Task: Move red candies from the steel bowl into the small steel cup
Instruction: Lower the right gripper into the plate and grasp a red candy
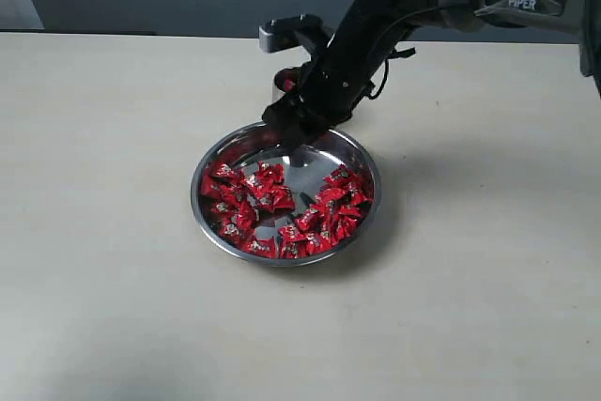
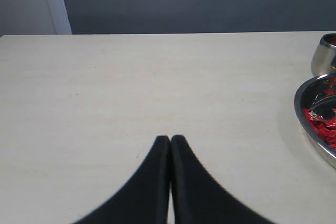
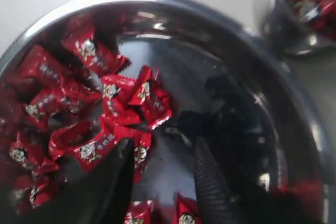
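Shiny red all through the steel bowl: the red candies wear glossy red wrappers with pale, whitish printed marks, and the bowl's bare middle gleams mirror-silver. Just beside the bowl, the small steel cup shines the same silver, with red showing inside. The right hand over the bowl is matte black, and the left hand is black too. Under the bowl, the surface is pale cream, faintly streaked.

The steel bowl is smooth, mirror-polished metal. Inside the bowl the red candies wear glossy, crinkled foil-like wrappers. Just beside the bowl, the small steel cup shows the same shiny metal. The desk beneath the bowl looks matt and smooth.
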`<state>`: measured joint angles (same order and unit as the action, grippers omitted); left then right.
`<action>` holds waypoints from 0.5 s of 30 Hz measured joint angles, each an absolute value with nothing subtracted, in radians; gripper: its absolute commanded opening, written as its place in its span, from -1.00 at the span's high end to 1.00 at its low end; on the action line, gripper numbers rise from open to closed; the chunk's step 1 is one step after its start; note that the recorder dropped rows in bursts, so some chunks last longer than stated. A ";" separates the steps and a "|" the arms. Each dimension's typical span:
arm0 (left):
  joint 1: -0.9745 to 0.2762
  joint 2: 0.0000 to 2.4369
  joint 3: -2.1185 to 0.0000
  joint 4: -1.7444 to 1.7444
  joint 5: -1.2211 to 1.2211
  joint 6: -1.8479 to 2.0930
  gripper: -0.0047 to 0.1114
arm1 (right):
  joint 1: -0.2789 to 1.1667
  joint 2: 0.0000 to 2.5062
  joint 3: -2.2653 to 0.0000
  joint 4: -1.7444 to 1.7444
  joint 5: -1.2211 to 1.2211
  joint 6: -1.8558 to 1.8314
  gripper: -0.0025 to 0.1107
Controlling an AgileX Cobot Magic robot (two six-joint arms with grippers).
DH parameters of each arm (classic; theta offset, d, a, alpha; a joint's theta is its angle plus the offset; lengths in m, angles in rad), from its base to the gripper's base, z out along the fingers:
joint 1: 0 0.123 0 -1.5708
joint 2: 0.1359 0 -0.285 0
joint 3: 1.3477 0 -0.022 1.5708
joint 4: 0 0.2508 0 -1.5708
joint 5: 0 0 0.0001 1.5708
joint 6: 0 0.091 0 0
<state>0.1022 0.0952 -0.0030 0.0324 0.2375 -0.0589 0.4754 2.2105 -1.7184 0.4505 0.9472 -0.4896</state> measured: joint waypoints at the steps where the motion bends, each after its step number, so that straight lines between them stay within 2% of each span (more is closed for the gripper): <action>1: 0.102 0.095 -0.003 0.032 0.237 -0.059 0.91 | 0.483 2.223 -1.718 0.453 0.962 -0.492 0.29; 15: 0.102 0.095 -0.003 0.032 0.237 -0.059 0.91 | 0.525 2.298 -1.718 0.480 1.027 -0.495 0.28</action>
<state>0.1022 0.0952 -0.0030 0.0324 0.2375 -0.0589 0.5246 2.2982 -1.7184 0.4801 1.0270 -0.4951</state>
